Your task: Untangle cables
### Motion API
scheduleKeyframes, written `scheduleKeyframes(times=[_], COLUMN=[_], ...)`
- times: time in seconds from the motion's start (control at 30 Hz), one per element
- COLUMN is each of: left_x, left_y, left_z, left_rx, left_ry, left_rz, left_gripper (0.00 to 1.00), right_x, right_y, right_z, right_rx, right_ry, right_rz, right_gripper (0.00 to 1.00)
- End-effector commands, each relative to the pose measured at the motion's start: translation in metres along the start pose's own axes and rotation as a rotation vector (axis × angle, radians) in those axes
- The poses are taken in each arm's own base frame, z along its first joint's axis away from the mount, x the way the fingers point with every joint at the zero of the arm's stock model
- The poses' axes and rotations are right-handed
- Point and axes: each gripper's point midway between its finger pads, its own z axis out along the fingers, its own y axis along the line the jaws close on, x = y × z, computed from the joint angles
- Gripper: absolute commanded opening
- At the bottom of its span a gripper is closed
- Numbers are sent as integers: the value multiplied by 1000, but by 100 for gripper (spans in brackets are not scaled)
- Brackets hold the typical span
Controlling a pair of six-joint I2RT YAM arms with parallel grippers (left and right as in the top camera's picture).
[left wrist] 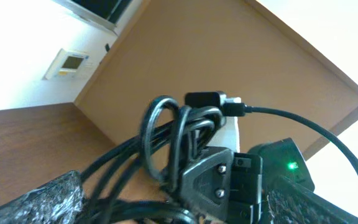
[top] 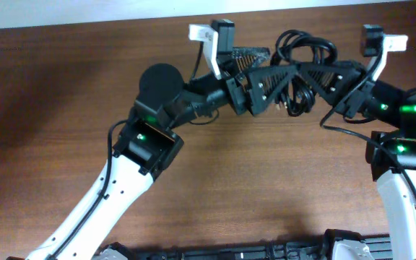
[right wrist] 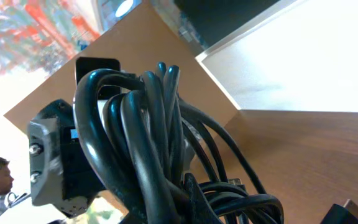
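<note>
Left arm: nearest me, its white link (top: pixel 114 189) rises from the table's near edge and leans in toward the middle, a green light glowing at the black joint.
Right arm: its white link (top: pixel 403 206) stands over on the other side, and the black upper part bends back across toward the left arm; two green lights show on it.
Table: brown wood (top: pixel 215 180), bare between the two arms.
Left gripper: the left gripper (top: pixel 269 87) sits past the middle of the table with its jaws spread wide. In its wrist view the two rough dark fingers (left wrist: pixel 45 199) stand far apart at the bottom corners, cords run through the gap between them, and they do not appear to pinch anything.
Right gripper: the right gripper (top: pixel 313 76) points straight at the left one, tip almost to tip. Its jaws are fully closed and it seems to have pinched the bundle, which rears up right in front of its wrist camera.
Cables: the cables (top: pixel 308 52) are one tangled black bunch hanging between the two grippers toward the far edge, with loops sticking out beyond the fingers and short ends dangling on my side. Up close they are thick glossy cords folded over each other (right wrist: pixel 142 143).
Far side: a pale wall beyond the table edge.
</note>
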Motion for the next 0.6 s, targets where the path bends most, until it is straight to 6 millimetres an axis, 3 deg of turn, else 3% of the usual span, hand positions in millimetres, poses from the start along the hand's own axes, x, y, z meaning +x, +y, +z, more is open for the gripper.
scheduleKeyframes(times=[0.0, 0.43, 0.57], left_x=[-1, 29, 29], left_y=[-5, -40, -41], left_z=[-1, 11, 13], left_rx=[37, 139, 131], left_ry=[26, 113, 104], left_rz=[-10, -63, -65], left_gripper=[96, 99, 99], right_x=[-7, -4, 0], right_y=[1, 3, 4], right_z=[-7, -6, -7], right_rx=[16, 6, -3], right_ry=[-22, -1, 19], right_rz=[-34, -14, -9], right_gripper=[4, 4, 4])
